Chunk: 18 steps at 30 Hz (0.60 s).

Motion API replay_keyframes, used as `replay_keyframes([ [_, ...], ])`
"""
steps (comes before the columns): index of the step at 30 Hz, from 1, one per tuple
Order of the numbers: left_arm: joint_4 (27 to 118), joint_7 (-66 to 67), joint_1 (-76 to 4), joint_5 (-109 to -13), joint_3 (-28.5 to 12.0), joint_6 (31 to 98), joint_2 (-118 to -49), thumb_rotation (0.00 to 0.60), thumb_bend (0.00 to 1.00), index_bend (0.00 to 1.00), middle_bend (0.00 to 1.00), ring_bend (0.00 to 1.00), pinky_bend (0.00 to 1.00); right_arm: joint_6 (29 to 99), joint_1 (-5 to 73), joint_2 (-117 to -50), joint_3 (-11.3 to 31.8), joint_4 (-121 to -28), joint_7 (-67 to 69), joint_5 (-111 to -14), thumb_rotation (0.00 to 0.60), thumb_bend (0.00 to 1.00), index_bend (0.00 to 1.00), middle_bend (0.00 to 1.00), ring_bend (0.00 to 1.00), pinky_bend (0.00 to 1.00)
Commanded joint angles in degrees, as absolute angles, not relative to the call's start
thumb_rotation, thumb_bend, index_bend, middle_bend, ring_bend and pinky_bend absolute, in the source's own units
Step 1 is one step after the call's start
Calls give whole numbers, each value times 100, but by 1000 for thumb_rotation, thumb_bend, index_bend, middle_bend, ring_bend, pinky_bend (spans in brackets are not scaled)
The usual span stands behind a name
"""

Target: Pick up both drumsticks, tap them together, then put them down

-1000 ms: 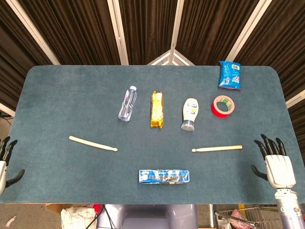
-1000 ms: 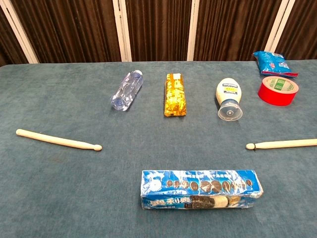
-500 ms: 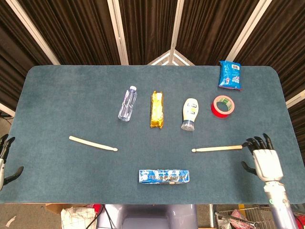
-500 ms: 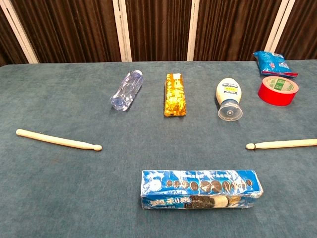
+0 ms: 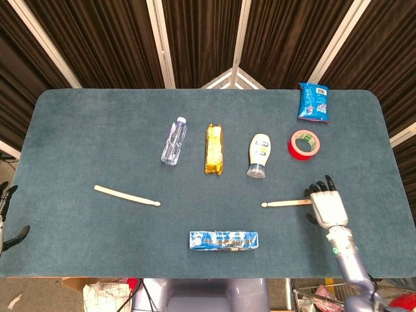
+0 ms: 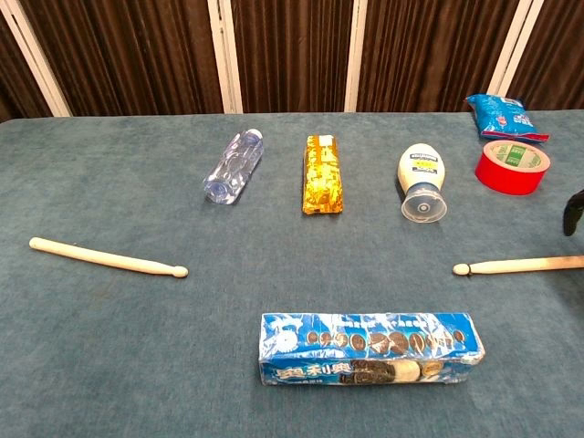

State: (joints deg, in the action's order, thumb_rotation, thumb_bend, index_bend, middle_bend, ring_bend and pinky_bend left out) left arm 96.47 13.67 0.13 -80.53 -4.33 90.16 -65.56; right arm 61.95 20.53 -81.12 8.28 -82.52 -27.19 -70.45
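Two drumsticks lie on the blue table [image 5: 78, 143], neither lifted yet, so you are at the very first step. Starting at the left: your left hand [image 5: 5, 221] sits off the table's left edge, only its dark fingertips showing, apart and holding nothing; compared with a second ago it has slipped a little further out of view, so it is no nearer its work. The left drumstick [image 5: 127, 195] lies where it lay before, slanting with its tip toward the middle, well apart from that hand. Past the water bottle [image 5: 173, 141], the gold snack pack [image 5: 214, 149], the cookie box [image 5: 223, 240] and the mayonnaise bottle [image 5: 260, 155], none of which has shifted, the right drumstick [image 5: 286, 203] rests with its tip pointing inward. Here is the real change: your right hand [image 5: 327, 207], which stood near the table's right edge a second ago, has travelled inward and now sits over the butt end of that stick, fingers spread and pointing away from you. I judge it poised to grasp but not yet closed; whether it touches the wood cannot be told. The left hand has the longer reach to make.
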Motion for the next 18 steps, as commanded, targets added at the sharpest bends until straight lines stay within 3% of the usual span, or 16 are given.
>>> replay_keyframes([
  [1,9648,1358,16,-8045,-434,9014,-6546,600,305,124,58,0,0,6017,2215,-8279,876,-8135,-2975,-6796,600,260,417,323,203,0],
  [18,9650,1462,24,-7981,-437,9022,-6577,600,305,124,58,0,0,5813,2551,-8609,842,-7622,-3472,-6216,600,331,487,419,249,0],
])
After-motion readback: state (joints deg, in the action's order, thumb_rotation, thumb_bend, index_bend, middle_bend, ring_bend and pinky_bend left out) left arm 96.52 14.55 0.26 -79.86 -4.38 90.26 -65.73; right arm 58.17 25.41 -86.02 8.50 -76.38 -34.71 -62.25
